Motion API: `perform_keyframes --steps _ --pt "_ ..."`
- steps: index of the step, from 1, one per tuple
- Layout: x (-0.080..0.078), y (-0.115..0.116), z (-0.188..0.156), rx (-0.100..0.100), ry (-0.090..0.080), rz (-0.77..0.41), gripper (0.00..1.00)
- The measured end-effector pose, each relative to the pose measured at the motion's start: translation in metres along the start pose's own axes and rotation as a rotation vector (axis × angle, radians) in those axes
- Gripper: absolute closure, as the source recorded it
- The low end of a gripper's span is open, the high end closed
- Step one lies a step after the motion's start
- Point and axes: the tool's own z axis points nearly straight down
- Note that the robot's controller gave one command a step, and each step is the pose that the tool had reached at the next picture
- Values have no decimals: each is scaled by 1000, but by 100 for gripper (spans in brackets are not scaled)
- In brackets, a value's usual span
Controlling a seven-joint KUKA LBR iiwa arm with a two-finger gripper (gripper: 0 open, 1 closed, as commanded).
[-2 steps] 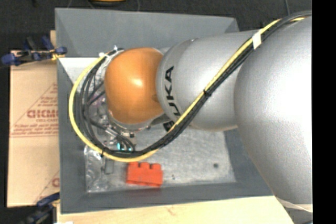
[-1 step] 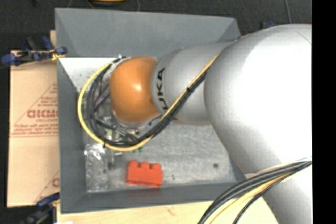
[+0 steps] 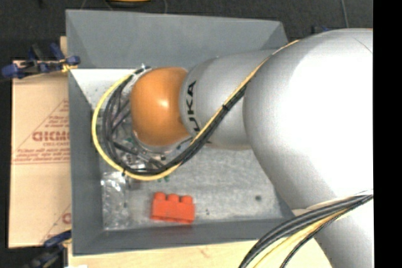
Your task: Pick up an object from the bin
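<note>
Step in hand, by judgement: the approach into the bin, with no grasp in evidence. The arm [image 3: 295,128] enters from the right. Its wrist, under the orange cover [image 3: 157,107] and with cables [image 3: 99,119] looped about it, hangs over the left-middle part of the grey bin [image 3: 176,41]. The jaws lie beneath that cover; whether they stand open or shut, or have hold of anything, cannot be told. What lies directly below the wrist is hidden.

Things nearest the wrist:
- An orange-red toy brick [image 3: 173,208] lies flat on the bin floor near the front wall, just in front of the wrist and apart from it.
- A clear crumpled plastic piece [image 3: 115,198] lies in the front left corner, beside the brick and close under the cable loop.

Appearance of the likeliest thing: the brick is a low rectangular block with raised studs along its far edge. It looks rigid and lies in the open with bare floor round it, which should make it a fair target for a pinch across its short sides.

Next move, as judged: if the brick is the aim, the wrist must shift toward the front wall, line the jaws across the block and descend without dragging the cables over the plastic piece
</note>
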Motion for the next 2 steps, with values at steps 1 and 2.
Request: perform_keyframes --steps 1,2 --pt "20 21 -19 13 -40 16 100" --pt "31 31 -166 1 -11 17 100"
